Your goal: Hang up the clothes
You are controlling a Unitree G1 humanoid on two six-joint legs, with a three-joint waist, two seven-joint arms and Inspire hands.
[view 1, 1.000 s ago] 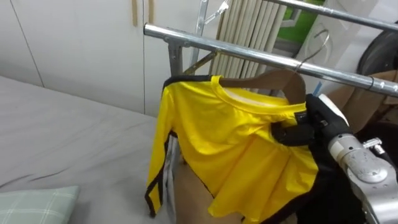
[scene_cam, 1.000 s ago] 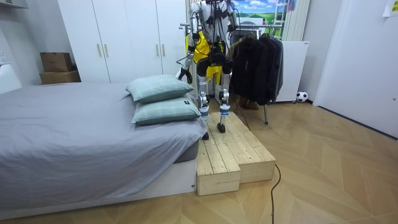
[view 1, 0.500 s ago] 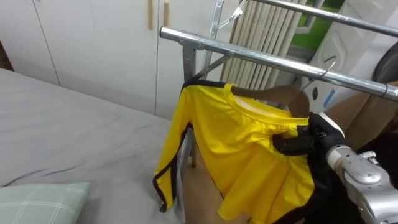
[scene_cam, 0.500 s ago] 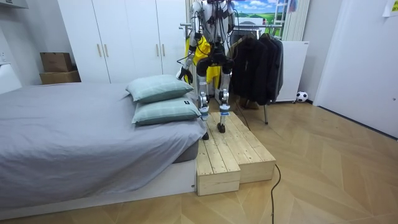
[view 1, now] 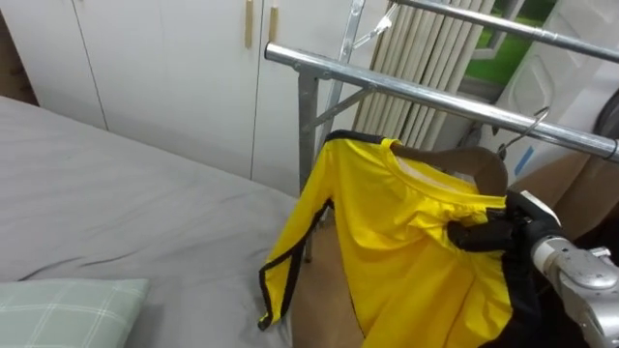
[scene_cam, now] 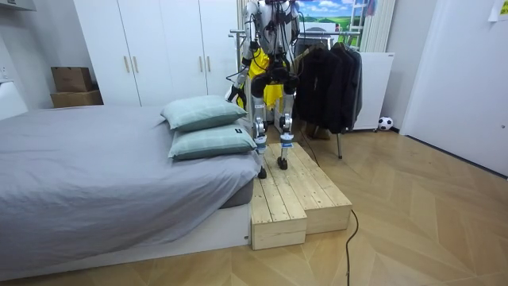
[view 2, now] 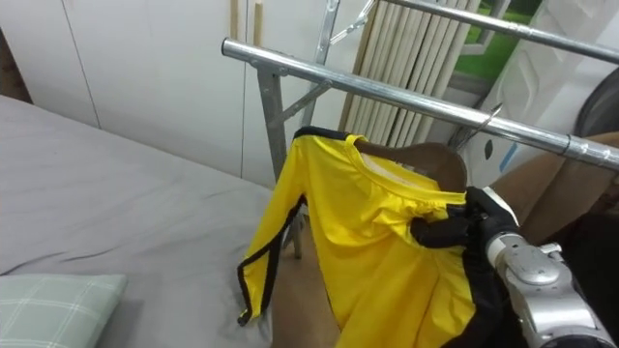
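At the lower left of the left eye view lay a pale green checked pillow (view 1: 68,311) on the grey bed (view 1: 126,203), with white wardrobe doors (view 1: 174,68) behind it at the upper left. A metal rail (view 1: 426,95) ran from the upper middle down toward the right edge. Below it, right of centre, the yellow shirt (view 1: 387,232) hung on a wooden hanger (view 1: 476,166), one black-trimmed sleeve drooping toward the lower middle. The hanger's wire hook (view 1: 527,130) crossed the rail, though I could not tell whether it rested on it. At the right edge the right hand (view 1: 495,232) was clenched on the shirt's shoulder, dark fingers pinching the yellow cloth. In the room view the robot stood on a wooden platform (scene_cam: 298,195) between the bed and a rack of dark coats (scene_cam: 325,75), its left hand (scene_cam: 232,95) low at its side, too small to read.
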